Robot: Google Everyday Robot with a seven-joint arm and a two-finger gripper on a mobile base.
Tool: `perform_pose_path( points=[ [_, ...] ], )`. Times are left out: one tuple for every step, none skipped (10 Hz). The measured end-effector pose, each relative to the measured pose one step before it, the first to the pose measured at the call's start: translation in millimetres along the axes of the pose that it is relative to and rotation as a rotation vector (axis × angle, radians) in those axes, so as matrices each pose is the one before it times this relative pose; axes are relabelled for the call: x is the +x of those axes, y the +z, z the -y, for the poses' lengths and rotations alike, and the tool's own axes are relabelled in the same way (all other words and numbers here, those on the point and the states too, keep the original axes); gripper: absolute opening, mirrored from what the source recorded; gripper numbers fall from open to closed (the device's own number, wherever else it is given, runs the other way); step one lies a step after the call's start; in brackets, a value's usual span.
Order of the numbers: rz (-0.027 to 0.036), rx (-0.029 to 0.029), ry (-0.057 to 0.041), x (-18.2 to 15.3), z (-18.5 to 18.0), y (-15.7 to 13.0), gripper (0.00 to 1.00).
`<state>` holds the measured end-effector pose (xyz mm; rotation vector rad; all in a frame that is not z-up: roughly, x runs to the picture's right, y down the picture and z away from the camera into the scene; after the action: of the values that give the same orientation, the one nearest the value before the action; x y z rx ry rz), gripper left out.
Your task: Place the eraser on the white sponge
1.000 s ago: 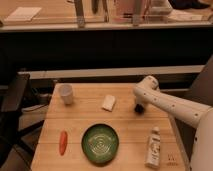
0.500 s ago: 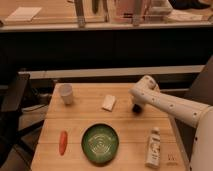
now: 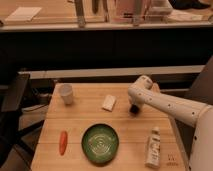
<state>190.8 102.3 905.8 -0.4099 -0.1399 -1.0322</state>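
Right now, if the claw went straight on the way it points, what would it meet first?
The claw points down, so probably the wooden table first, just beside the white sponge; depth is unclear.

White arm (image 3: 176,107) enters from lower right, forearm slanting up-left to a rounded wrist joint (image 3: 142,90) — bent sharply downward there. Dark gripper (image 3: 134,109) hangs straight below the wrist joint, right of view centre, tip pointing down, fingers closed together. Whether anything sits between them can't be made out — just a dark shape.
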Motion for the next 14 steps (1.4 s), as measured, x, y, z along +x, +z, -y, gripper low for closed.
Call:
perform_pose_path(
  points=[
    [0.0009,0.00176,-0.00433,-1.45,2.95,-0.99,0.03],
    [0.00085,0.00038,-0.00164,-0.75,0.57,-0.34,0.03],
    [-0.00046,0.00145,-0.00316,-0.65,1.54,-1.13,0.03],
    [0.00059,0.00116,-0.00819,-2.21,3.79,-1.1,0.03],
    [0.0014,0.00344,-0.01024,-2.89,6.96,-1.07,0.03],
    [0.00051,0.0024,-0.00463,-1.54,4.1,-0.59,0.03],
    [0.00053,0.00047,-0.00273,-0.8,1.61,-0.14,0.03],
    [0.00036,0.00185,-0.00237,-0.58,1.18,-0.83,0.03],
    [-0.00072,0.00165,-0.00634,-0.15,2.52,-0.97,0.03],
    [0.00153,0.00427,-0.00842,-2.33,5.87,-0.74,0.03],
    [0.00093,0.00637,-0.01486,-3.07,10.15,-1.52,0.03],
    [-0.00031,0.001,-0.00373,-0.49,2.62,-0.4,0.03],
    [-0.00009,0.00157,-0.00322,-0.3,1.78,-0.74,0.03],
    [0.00042,0.00239,-0.00445,-0.69,2.13,-0.65,0.03]
  ],
)
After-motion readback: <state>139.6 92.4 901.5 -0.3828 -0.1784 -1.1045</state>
